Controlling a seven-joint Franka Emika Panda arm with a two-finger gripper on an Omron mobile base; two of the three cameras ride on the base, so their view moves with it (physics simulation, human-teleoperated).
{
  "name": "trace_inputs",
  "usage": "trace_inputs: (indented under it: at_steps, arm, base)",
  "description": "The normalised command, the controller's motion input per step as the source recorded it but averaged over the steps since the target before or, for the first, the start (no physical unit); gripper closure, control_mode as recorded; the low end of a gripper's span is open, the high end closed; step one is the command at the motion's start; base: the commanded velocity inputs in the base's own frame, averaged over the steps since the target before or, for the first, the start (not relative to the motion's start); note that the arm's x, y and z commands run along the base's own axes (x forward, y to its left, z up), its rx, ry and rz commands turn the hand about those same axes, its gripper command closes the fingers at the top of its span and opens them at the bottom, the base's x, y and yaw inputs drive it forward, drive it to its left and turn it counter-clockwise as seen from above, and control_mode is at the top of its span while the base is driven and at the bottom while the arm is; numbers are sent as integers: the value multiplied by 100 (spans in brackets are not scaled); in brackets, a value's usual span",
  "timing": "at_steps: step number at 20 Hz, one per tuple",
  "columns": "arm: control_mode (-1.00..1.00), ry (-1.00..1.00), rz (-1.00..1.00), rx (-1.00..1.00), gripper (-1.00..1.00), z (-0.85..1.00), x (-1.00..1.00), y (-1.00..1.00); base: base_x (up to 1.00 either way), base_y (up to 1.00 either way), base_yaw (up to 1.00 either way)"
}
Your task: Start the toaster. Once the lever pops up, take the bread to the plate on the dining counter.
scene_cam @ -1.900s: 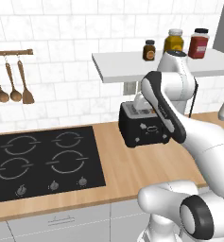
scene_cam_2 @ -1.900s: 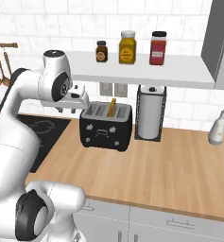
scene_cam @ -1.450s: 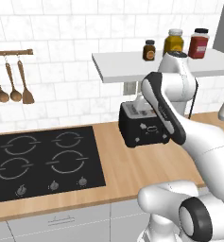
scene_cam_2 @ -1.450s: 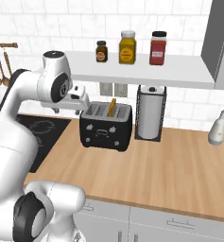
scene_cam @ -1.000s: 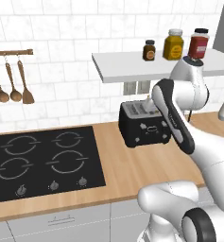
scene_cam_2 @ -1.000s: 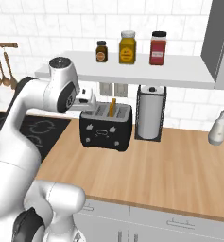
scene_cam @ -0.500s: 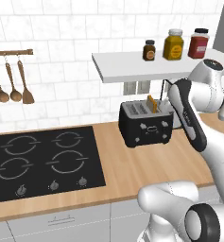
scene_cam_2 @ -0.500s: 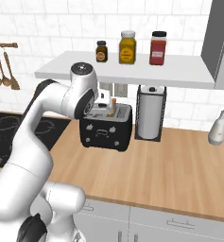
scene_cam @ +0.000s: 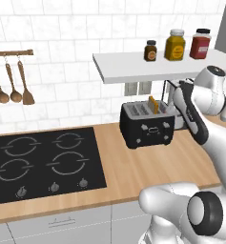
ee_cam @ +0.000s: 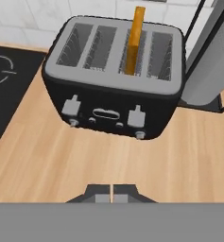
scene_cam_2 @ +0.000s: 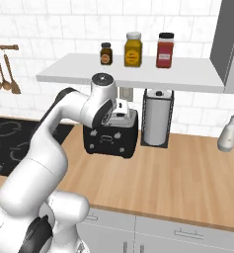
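Observation:
The black toaster (ee_cam: 113,90) stands on the wooden counter against the tiled wall, also seen as the toaster (scene_cam: 148,127) and the toaster (scene_cam_2: 110,140). A slice of bread (ee_cam: 134,38) stands upright in one of its right-hand slots, its orange crust sticking out; it is the bread (scene_cam: 153,104) in the left base view. Both front levers, the left (ee_cam: 71,105) and the right (ee_cam: 136,115), sit high on the panel. My gripper (ee_cam: 112,194) hovers above the counter in front of the toaster, shut with nothing between its fingers. The plate and the dining counter are out of view.
A paper towel roll (scene_cam_2: 157,117) in a black wire holder stands right beside the toaster. A white shelf (scene_cam_2: 138,74) with three jars hangs low above it. The black stovetop (scene_cam: 43,162) lies to the left, a spray bottle (scene_cam_2: 226,134) to the right.
The arm has swung across toward the toaster's front, and the hand now looks down on it. The jaws have gone from open to shut. Toaster and bread have not moved.

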Motion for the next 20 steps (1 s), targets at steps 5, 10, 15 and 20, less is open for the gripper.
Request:
trace_inputs:
  at_steps: [5, 10, 15, 20]
  arm:
    - [-100, -1, 0, -3, 100, -29, 10, 0]
    - [-100, 0, 0, -3, 100, -26, 30, 0]
    - [-100, 0, 0, -2, 100, -12, 24, 0]
    - [-100, 0, 0, 0, 100, 0, 23, 0]
  base:
    - [0, 0, 0]
    - [0, 0, 0]
    - [0, 0, 0]
    - [0, 0, 0]
